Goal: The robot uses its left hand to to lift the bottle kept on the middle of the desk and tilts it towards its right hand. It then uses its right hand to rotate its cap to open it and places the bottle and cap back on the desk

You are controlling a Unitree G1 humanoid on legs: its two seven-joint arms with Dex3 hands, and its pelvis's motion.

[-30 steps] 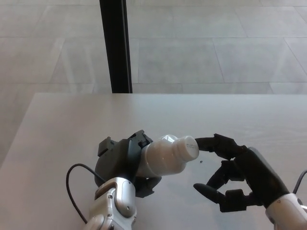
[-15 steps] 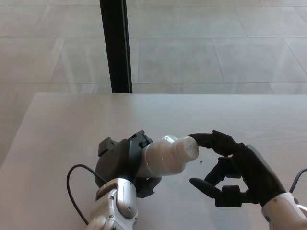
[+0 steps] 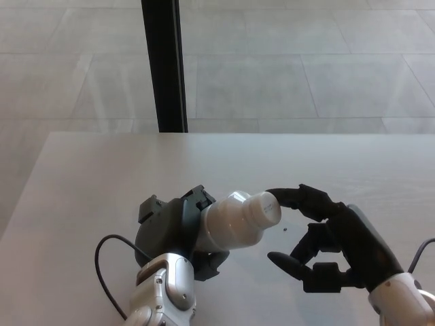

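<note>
- Since a second ago the right robot hand (image 3: pixel 333 238) has moved toward the bottle; its upper finger now reaches the bottle's cap (image 3: pixel 266 209), where before it stood just short of it. In the last half second almost nothing has shifted.
- The left robot hand (image 3: pixel 178 229) is closed around the body of the white plastic bottle (image 3: pixel 234 222), holding it above the surface (image 3: pixel 102 176) and tilted so the capped end points toward the right robot hand.
- The right robot hand is spread open, holding nothing: the upper fingertip (image 3: pixel 273 195) touches the top edge of the cap, and the thumb lies below and apart from the bottle.
- A small dark speck (image 3: pixel 284 229) sits on the surface just right of the bottle.
- A black cable (image 3: pixel 102 261) loops left of the left wrist.
- A black upright post (image 3: pixel 163 64) stands beyond the surface's far edge, behind the bottle.
</note>
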